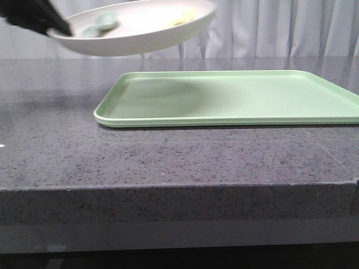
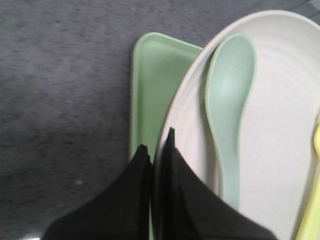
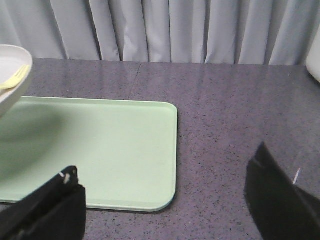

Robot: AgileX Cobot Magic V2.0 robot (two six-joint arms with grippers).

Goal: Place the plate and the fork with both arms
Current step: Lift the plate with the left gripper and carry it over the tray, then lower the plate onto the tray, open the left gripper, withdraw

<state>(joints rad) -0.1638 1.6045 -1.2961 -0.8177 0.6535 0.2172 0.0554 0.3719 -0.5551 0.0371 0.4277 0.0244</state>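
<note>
Fork (image 2: 316, 150) and spoon (image 2: 229, 110) in plate (image 2: 280, 100), above tray (image 1: 235, 98)

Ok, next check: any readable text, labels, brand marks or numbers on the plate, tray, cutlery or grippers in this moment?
None. No text, label, logo or number shows on the plate, the spoon, the fork, the green tray, the counter or the left gripper and right gripper.

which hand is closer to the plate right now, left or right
Left. The left hand is clamped on the plate rim, holding it up above the tray. The right hand hangs open over the tray's far end, apart from the plate.
</note>
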